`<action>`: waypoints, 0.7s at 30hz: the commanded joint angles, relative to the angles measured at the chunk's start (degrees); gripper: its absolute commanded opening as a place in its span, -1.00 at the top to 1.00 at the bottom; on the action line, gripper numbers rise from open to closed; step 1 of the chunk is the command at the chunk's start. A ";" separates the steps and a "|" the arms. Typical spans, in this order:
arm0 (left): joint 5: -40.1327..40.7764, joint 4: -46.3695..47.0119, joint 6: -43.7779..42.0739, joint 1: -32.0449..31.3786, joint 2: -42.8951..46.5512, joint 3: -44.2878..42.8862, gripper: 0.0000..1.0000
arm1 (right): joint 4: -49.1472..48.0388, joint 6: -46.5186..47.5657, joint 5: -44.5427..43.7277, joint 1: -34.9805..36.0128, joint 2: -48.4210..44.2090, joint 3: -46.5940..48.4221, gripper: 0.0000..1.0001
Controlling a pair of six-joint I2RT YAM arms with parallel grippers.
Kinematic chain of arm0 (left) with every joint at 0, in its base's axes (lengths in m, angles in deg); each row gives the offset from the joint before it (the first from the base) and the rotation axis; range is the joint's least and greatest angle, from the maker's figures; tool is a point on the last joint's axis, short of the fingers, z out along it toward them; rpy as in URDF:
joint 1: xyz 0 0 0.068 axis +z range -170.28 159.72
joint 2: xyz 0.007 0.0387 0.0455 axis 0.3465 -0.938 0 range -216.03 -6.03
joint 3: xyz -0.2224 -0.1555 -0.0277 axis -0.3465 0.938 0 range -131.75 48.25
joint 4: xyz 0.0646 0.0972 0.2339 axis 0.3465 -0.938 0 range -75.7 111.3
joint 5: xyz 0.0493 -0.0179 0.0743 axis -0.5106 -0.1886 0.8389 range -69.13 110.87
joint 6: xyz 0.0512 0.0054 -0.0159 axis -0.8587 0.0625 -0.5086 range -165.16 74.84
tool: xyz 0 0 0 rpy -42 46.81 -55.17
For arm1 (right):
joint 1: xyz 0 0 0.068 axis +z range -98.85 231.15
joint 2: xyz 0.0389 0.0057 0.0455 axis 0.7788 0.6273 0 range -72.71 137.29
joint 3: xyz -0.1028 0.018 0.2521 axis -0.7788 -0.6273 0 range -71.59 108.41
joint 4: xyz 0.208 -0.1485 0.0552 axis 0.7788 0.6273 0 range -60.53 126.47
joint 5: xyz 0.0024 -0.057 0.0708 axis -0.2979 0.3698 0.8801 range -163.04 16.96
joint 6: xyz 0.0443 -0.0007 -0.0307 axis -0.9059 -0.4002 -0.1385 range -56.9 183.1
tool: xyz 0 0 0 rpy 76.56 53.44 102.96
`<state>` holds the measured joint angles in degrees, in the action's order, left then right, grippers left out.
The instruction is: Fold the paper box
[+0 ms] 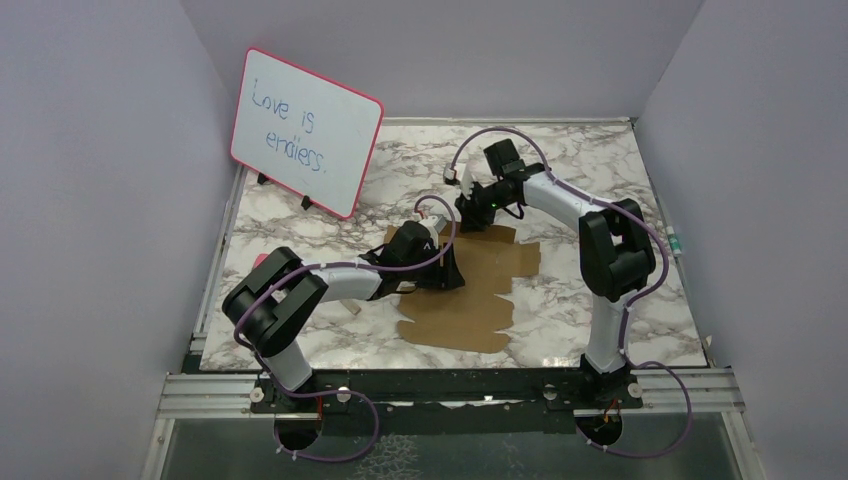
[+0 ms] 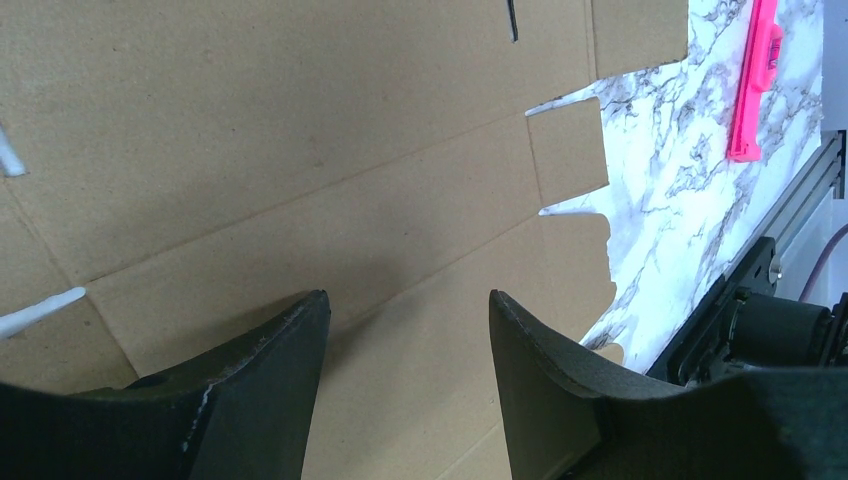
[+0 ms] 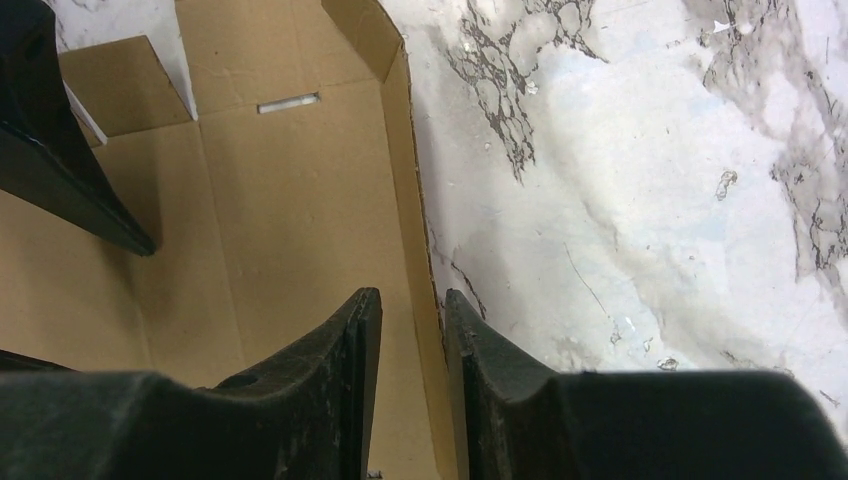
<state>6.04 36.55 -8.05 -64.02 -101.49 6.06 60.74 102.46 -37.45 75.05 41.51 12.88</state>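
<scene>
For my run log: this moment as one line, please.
paper box: mostly flat, one flap raised | left gripper: open over it | right gripper: slightly open astride flap

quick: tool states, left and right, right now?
Left tool: open, empty, over the paper box.
Right tool: narrowly open, astride the raised flap, not clamped.

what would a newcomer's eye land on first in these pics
The flat brown paper box lies spread out mid-way across the marble table. The right gripper straddles a raised flap at its far edge, while the left gripper is open over the sheet. Back left stands a pink-framed whiteboard reading "Love is endless."
</scene>
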 commanded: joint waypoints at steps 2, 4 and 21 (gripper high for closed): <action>1.82 0.00 -0.28 -0.12 0.46 0.80 -0.23 | 0.84 3.09 -2.20 1.01 -0.29 0.73 0.31; 1.73 0.13 -0.28 -0.13 0.09 0.83 -0.23 | 0.69 3.46 -2.68 1.19 -0.10 0.44 0.30; 2.53 -0.55 -0.28 -0.01 -0.22 -0.39 -0.23 | 3.61 3.57 -12.91 4.72 -2.40 2.15 0.98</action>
<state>6.76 36.59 -8.05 -64.02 -101.68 5.99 63.67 105.32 -44.99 77.87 42.88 15.30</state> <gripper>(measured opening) 0.614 0.035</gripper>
